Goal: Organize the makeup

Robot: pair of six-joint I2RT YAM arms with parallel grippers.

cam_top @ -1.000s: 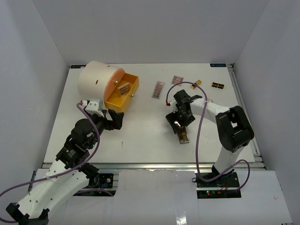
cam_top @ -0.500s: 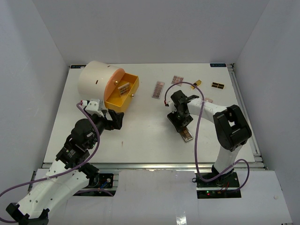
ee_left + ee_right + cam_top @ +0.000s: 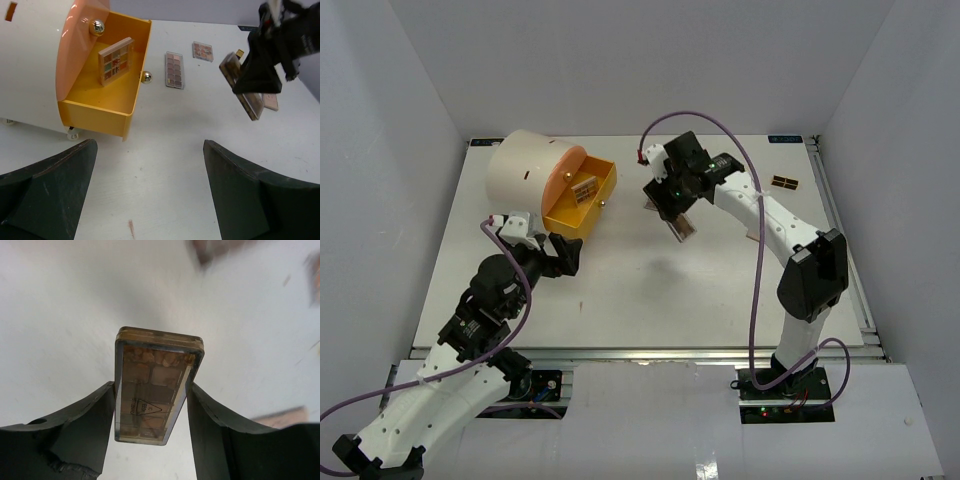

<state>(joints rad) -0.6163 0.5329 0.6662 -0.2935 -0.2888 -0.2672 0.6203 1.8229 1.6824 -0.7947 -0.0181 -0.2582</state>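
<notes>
Bare table [image 3: 620, 290] at centre; 1 upright palette [image 3: 116, 61] inside the open drawer [image 3: 95, 112], held palette [image 3: 682, 227] aloft to its right.

Beyond the tip of the palette [image 3: 156, 370] pinched in the right gripper [image 3: 152, 400], everything on the table [image 3: 65, 300] is out of focus: a reddish patch [image 3: 220, 250] ahead of it and a tan strip [image 3: 282, 416] to its right cannot be identified. In the left wrist view the right gripper is blurred, clipped by the top right corner, and covers part of a pale pink palette [image 3: 271, 101], while the fingers [image 3: 50, 195] of the left gripper [image 3: 150, 160] run off the bottom edge.
</notes>
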